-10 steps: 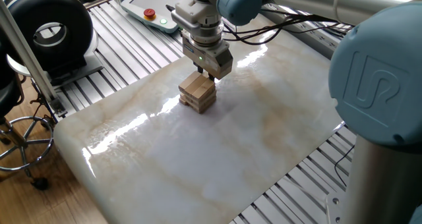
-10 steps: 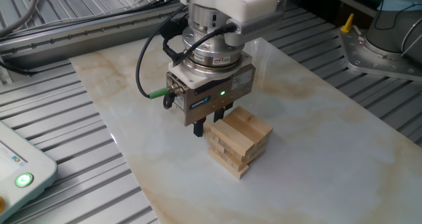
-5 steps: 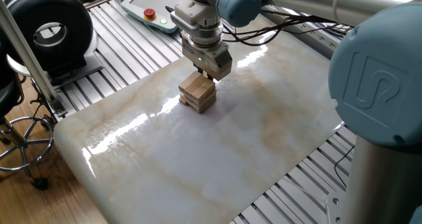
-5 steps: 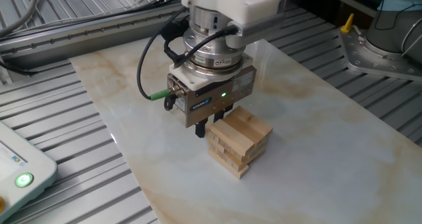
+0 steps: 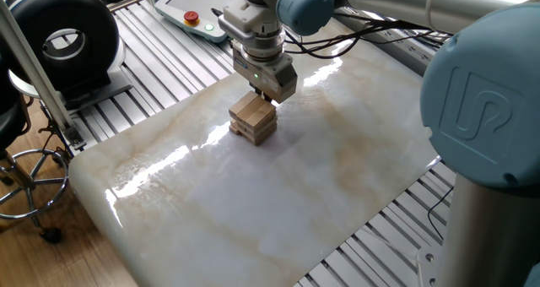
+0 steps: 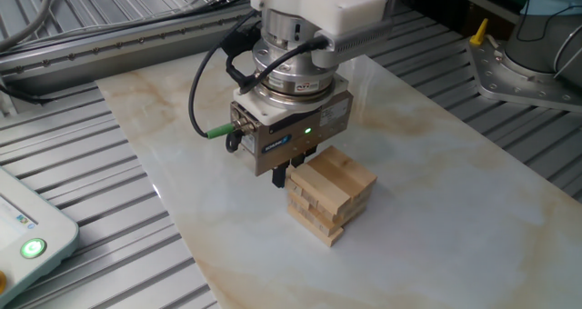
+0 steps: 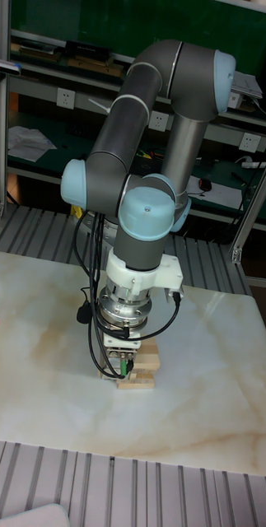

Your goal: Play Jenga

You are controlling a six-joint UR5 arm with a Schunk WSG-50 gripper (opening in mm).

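The Jenga (image 5: 253, 118) is a small stack of light tan wooden blocks in crosswise layers, standing on the marble tabletop (image 5: 253, 203). It also shows in the other fixed view (image 6: 331, 194) and the tall view (image 7: 141, 373). My gripper (image 5: 265, 94) points straight down at the stack's far side. Its dark fingertips (image 6: 278, 175) sit close together against the end of the upper layers, with the end of a jutting block between them. My gripper (image 6: 287, 169) hides that end of the stack, and from the tall view my gripper (image 7: 119, 369) covers the stack's left side.
A teach pendant (image 5: 190, 13) with a red button lies beyond the table's far edge. A black ring-shaped device (image 5: 63, 38) and a stool (image 5: 25, 177) stand to the left. The arm's big base (image 5: 489, 135) fills the right side. Slatted metal rails (image 6: 109, 254) border the marble.
The gripper has closed its fingers without moving from its place. The blocks look unmoved.
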